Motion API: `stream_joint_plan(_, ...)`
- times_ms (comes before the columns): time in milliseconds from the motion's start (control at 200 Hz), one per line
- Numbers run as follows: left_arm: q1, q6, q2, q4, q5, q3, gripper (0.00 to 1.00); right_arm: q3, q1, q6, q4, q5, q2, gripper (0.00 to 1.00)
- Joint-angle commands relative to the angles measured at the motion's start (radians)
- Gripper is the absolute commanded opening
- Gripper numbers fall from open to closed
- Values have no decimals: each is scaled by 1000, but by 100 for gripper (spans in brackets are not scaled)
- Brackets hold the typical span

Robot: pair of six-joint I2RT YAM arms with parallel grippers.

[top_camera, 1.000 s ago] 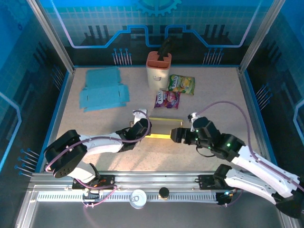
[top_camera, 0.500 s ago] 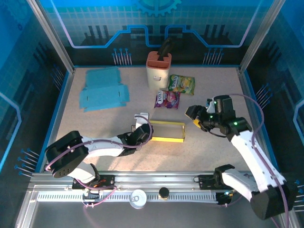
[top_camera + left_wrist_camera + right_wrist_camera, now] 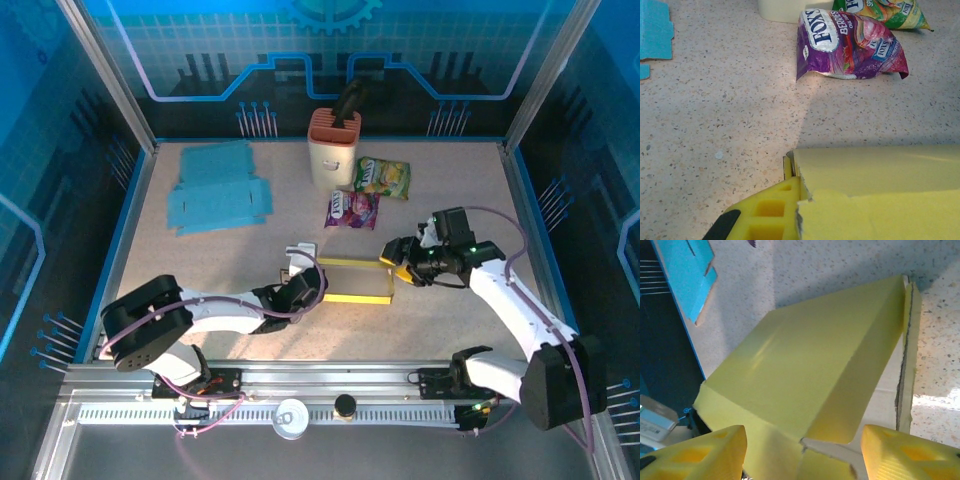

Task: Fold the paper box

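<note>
The yellow paper box (image 3: pixel 355 280) stands half-formed in the near middle of the table (image 3: pixel 470 190), its open frame lying flat. At its left end the left pincer (image 3: pixel 300 284) is clamped together on the box wall. At its right end the right pincer (image 3: pixel 393 262) has its fingers (image 3: pixel 705 450) apart, one on each side of the box corner. Behind lie a purple Fox's candy bag (image 3: pixel 351 209), a green candy bag (image 3: pixel 382 178) and blue flat cardboard (image 3: pixel 215 198).

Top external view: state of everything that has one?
yellow box: partly folded, not closed
left tool: shut on box's left end
right tool: open, straddling box's right end
blue cardboard: flat, unfolded
purple candy bag: lying flat
green snack bag: lying flat
cream holder: upright
</note>
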Motion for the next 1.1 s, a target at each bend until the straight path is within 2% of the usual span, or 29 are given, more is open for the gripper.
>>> stream_joint_plan(0,-26,-44,55,-108,84,-35,3,-30,-6,-22,39,-35,14,59)
stream_joint_plan(115,-32,-61,50,-119,82,-37,8,-53,-3,-21,49,-35,12,58)
stream_joint_plan(310,-34,-99,25,-127,98,-57,26,-102,17,-9,76,-27,-5,54)
stream_joint_plan(455,-34,-135,2,-148,121,-70,30,-140,32,-5,102,-13,0,54)
stream_joint_plan(560,-35,-156,-31,-149,150,-95,37,-156,35,3,123,-14,2,53)
stream_joint_plan(860,-47,-217,-156,-198,283,-154,66,-146,54,0,116,27,7,49)
stream_joint_plan(1096,-47,-264,-240,-261,449,-171,75,-134,64,-18,98,56,12,48)
